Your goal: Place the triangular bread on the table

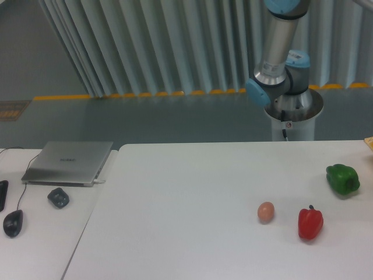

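Note:
The white table [192, 198] fills the lower middle and right of the view. A small pale golden sliver [369, 143] shows at the far right edge, level with the table's back edge. It may be a corner of the triangular bread, but too little shows to tell. The rest of it is cut off by the frame. The arm's base [291, 111] stands behind the table at the back right, and the arm [280, 46] rises out of the top of the view. The gripper is not in view.
A green pepper [342, 179], a red pepper [310, 223] and a small tan egg [266, 212] lie on the table's right side. The adjoining desk at the left holds a closed laptop [69, 162], a mouse [13, 223] and a small dark object [58, 198].

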{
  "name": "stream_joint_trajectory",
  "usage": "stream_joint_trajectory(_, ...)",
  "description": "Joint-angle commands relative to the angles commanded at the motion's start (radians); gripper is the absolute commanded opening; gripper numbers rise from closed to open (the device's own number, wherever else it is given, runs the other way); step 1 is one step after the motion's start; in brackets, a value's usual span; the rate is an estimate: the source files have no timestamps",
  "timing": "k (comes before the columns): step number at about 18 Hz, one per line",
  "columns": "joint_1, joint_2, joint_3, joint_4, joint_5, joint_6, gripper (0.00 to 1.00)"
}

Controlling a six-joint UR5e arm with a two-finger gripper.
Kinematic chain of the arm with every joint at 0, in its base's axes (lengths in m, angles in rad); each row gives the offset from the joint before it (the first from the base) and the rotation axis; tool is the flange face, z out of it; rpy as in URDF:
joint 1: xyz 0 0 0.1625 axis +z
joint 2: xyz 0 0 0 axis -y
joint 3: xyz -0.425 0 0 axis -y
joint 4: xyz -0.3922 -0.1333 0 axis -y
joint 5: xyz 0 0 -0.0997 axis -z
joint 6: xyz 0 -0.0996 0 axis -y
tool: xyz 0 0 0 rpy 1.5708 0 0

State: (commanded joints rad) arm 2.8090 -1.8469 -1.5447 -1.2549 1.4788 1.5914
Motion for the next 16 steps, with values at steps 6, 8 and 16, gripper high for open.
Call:
stream_joint_trajectory(6,-0.095,-0.031,0.005,0.067,0.003,-0.158,0.06)
stream_joint_trajectory(8,-0.128,-0.046,0.005,0.08,0.006,-0.186,0.06)
stream_joint_trajectory(16,-0.247,-0.113,0.008,0.181,0.037,-0.321,0.07)
